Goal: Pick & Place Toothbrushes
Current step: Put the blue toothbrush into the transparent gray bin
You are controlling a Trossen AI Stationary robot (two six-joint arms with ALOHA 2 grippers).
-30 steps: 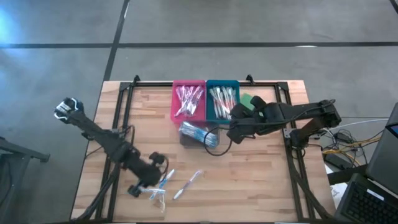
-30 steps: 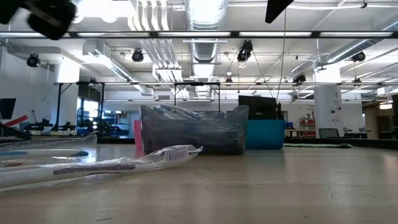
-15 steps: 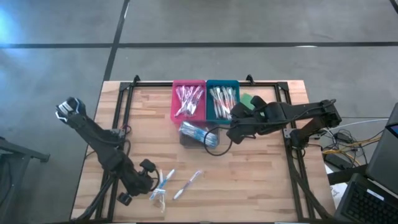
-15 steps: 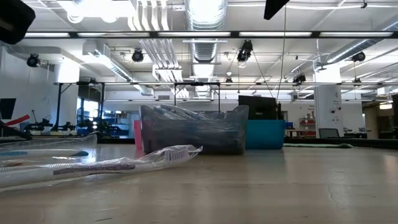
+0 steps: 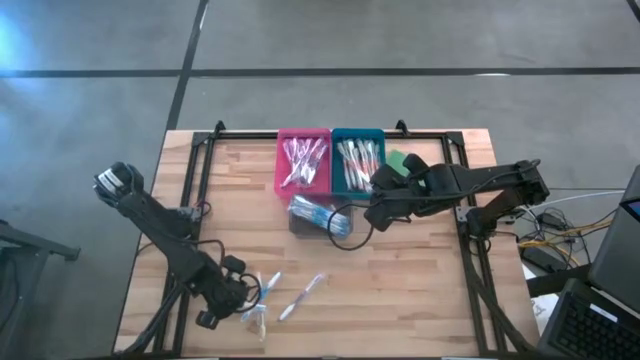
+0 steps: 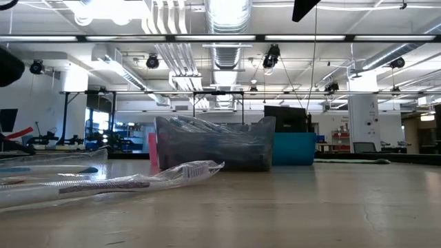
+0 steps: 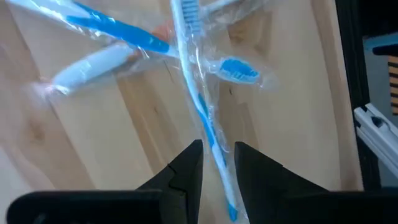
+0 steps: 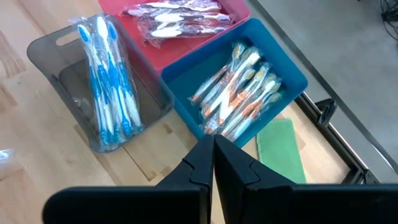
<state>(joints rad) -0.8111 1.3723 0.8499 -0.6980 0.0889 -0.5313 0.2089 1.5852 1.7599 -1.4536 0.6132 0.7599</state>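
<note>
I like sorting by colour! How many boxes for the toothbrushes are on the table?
3, grouped at the table's far middle: a pink plastic tray, a blue plastic tray beside it, and a clear grey plastic bin just in front of them.

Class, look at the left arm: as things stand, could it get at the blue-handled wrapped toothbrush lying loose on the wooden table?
Probably yes. The left gripper hangs right over the blue-handled wrapped toothbrush, jaws slightly apart and straddling its handle, with nothing between them and the wooden table.

No lettering can be read — not on wrappers, trays or room.
</note>
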